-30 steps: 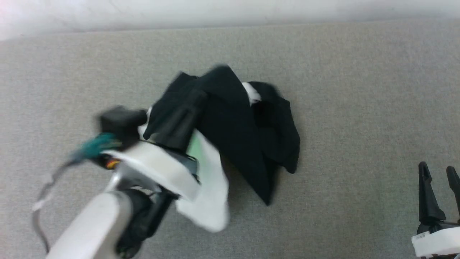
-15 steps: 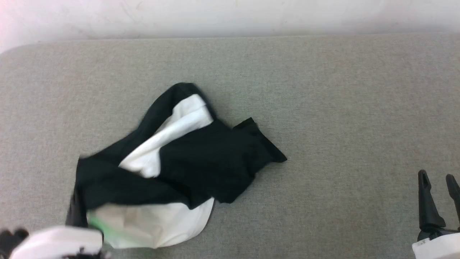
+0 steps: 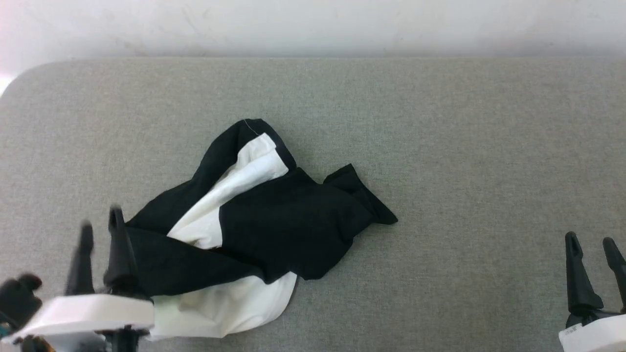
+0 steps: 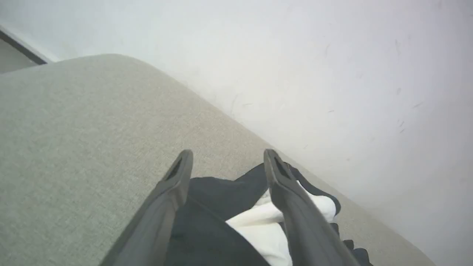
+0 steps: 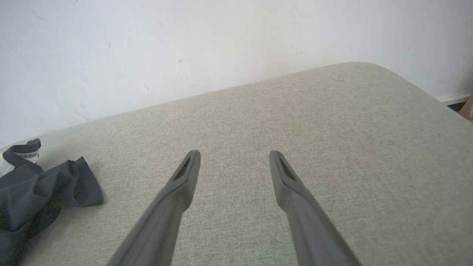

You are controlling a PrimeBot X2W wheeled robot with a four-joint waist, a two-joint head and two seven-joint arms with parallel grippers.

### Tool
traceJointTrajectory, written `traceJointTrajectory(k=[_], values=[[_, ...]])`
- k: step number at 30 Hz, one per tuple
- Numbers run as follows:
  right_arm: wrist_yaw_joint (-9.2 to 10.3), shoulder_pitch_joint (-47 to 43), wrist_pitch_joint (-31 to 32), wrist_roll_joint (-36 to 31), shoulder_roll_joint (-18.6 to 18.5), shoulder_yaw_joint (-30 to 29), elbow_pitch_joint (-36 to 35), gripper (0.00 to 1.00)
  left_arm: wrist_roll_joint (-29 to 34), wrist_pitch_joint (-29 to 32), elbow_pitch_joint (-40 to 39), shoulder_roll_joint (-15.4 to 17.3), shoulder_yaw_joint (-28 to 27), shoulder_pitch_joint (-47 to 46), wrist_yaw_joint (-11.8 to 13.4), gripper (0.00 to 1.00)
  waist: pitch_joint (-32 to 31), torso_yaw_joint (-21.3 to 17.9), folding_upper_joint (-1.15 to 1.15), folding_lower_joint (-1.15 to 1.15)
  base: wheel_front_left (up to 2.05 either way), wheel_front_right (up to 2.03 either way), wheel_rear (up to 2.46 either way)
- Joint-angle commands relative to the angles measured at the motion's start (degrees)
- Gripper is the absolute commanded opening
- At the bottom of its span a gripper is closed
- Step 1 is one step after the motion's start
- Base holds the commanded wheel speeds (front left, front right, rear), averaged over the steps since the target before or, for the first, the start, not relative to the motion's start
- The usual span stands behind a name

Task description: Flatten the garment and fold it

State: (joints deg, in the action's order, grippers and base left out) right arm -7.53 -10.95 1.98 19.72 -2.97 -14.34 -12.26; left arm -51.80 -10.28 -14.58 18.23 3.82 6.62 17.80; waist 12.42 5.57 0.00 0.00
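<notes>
Garment [image 3: 283, 225]: lies crumpled on the grey pad [image 3: 464, 146], left of centre in the head view, neither flat nor folded. Black cloth makes up most of the heap. One white band runs from its middle toward 12 o'clock, edged in black, and a white lobe spreads out at its 6 o'clock edge. A black sleeve-like end points toward 3 o'clock, its tip resting on the pad. No printed graphic can be made out in the head view. Left gripper [image 3: 101, 219]: at 8 o'clock in the head view, fingers pointing toward 12, slightly blurred, its tips at the heap's 9 o'clock edge. Whether they touch the cloth cannot be told from that view. In the left wrist view the two fingers stand well apart with nothing between them. The black and white cloth lies below and beyond them, so this gripper is unclenched and empty. Right gripper [image 3: 590, 238]: at 4 o'clock in the head view, well apart from the garment, over bare pad. Its wrist view shows the fingers spread wide and empty, with the garment's black end and a collar label [image 5: 26, 155] at 9 o'clock. Pale wall [image 3: 313, 24]: runs along the pad's 12 o'clock edge.
</notes>
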Motion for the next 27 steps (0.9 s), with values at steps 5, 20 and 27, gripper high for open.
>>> traceJointTrajectory(k=[5, 20, 27], values=[[0.04, -0.4, -0.6, 0.5, 0.1, 0.3, 0.4, 1.00, 15.3, -3.8, -7.5, 5.2, 3.8, -3.7, -2.3, 1.00, -1.1, -0.9, 0.00, 0.00, 0.00, 0.00, 0.00], [0.04, -0.5, -0.1, -0.7, 0.1, 1.5, -1.4, 1.00, 36.4, -4.7, -5.3, -1.2, 6.1, 1.9, -3.1, 1.00, -0.5, 0.3, 0.00, 0.00, 0.00, 0.00, 0.00], [0.04, 7.9, 9.9, -6.8, 0.1, 9.8, -6.1, 1.00, 37.1, -4.7, -4.3, -4.5, 5.1, 0.1, -6.2, 1.00, 1.7, 3.0, 0.00, 0.00, 0.00, 0.00, 0.00]])
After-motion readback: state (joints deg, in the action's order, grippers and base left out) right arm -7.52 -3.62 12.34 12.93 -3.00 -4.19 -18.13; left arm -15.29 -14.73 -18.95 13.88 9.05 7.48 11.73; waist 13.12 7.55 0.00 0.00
